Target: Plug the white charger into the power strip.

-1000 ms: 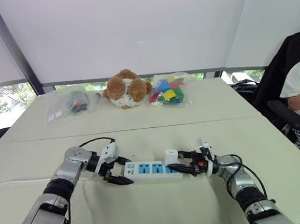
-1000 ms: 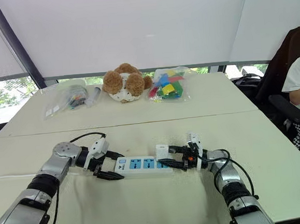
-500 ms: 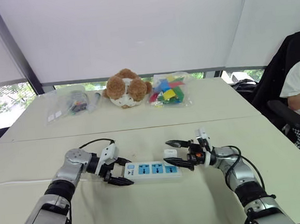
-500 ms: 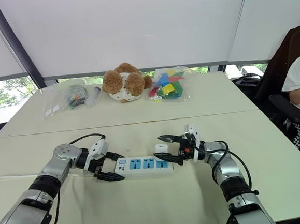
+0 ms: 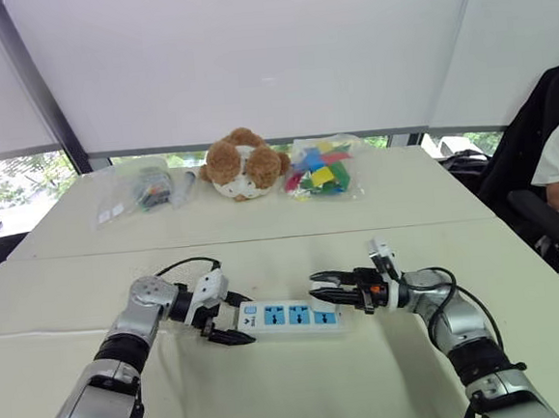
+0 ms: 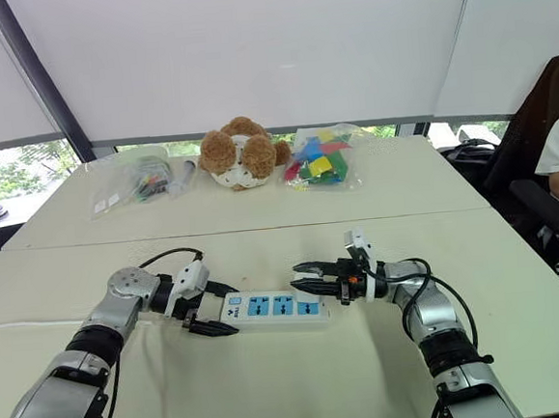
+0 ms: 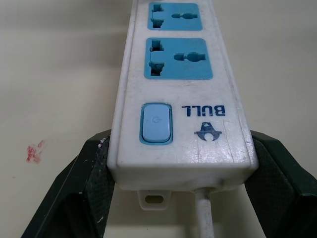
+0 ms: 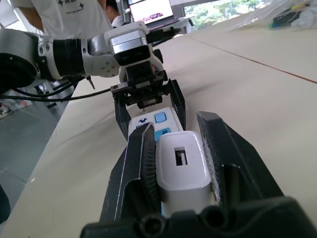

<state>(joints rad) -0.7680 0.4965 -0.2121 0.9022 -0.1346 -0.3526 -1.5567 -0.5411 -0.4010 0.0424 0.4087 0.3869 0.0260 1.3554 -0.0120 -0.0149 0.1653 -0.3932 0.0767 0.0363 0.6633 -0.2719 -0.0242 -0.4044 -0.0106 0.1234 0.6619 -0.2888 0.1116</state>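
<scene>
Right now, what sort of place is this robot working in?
Likely an office or lab workroom: long cream tables, white roller blinds over the windows, and a black office chair at the side.

Cream tables, white roller blinds, black chair at right.

- Pale cream bench, split by a seam running side to side.
- On the far half: clear bag of small items at the left, brown-and-white plush bear in the middle, bag of coloured blocks just beside the bear on the right.
- On the near half: white power strip with blue sockets, lying lengthwise side to side, switch end at the left.
- Small red smudge on the surface near that switch end.
</scene>
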